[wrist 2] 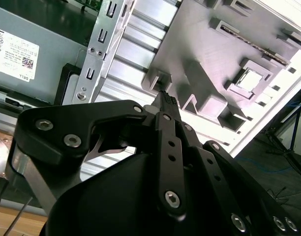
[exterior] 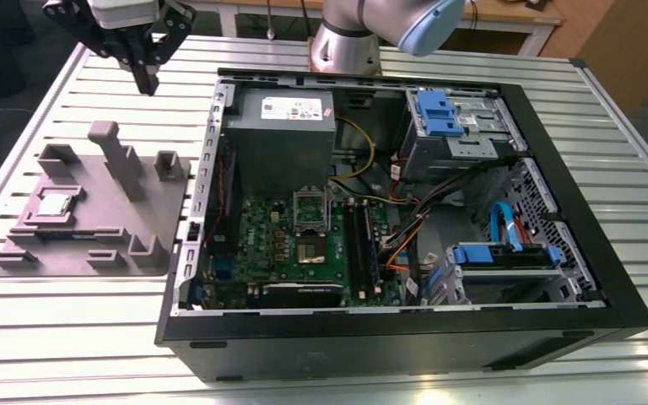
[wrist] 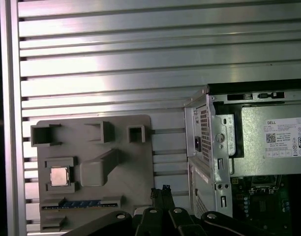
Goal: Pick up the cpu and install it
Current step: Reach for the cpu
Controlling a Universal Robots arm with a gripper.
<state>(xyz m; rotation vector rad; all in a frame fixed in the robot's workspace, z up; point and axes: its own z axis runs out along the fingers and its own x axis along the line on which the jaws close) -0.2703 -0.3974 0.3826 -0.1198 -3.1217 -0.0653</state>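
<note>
A slatted aluminium table (exterior: 65, 337) carries everything in the exterior view: an open computer case (exterior: 628, 314) and, just beside it on the exterior view's left, a grey fixture plate (exterior: 164, 221). The cpu (exterior: 56, 205) lies flat in a square pocket of that plate, on the side away from the case, and a tall post (exterior: 118, 160) rises from the plate between the two. The gripper (exterior: 145, 84) hangs raised near the plate's far end, well apart from the chip, its fingers drawn together on nothing. The green motherboard (exterior: 267, 240) and its socket frame (exterior: 310, 221) sit inside the case, beyond the plate's case-side edge. In the second wrist view the gripper (wrist 2: 164, 97) narrows to one point over a corner of the fixture plate (wrist 2: 199, 39), and the cpu (wrist 2: 250, 80) is a pale square sunk in its pocket. In the first wrist view the cpu (wrist: 59, 176) glints beside the post (wrist: 99, 169), a memory stick (wrist: 81, 203) lies in the plate's neighbouring slot, and the gripper (wrist: 160, 191) sits near the plate's case-side edge. The chip is probably light, stiff and thin, with a smooth lid and a delicate underside, so two opposite edges look best for a hold. The pocket walls leave little room there, and the post and blocks could crowd an approach.
</note>
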